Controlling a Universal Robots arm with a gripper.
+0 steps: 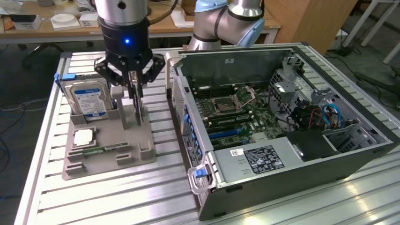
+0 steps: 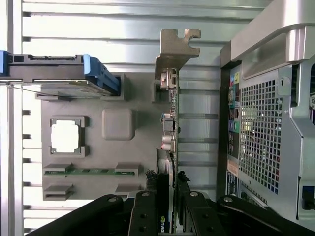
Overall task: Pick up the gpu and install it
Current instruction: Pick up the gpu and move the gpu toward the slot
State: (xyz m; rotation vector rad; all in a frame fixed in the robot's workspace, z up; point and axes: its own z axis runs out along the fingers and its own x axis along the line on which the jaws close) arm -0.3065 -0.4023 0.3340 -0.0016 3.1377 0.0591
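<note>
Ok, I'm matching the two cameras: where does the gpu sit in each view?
Exterior view: gpu hangs on edge above the grey tray, under the gripper.
Wrist view: gpu seen edge-on, gripper closed on it.
Shared landmark: the blue-railed hard drive.

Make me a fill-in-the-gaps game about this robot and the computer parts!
The hand is closed on the ___, which is held upright above the gray holder.
The hard drive has a label that is blue and ___.
The computer case lies on the exterior view's ___ of the holder.
Missing words: gpu, white, right.
</note>
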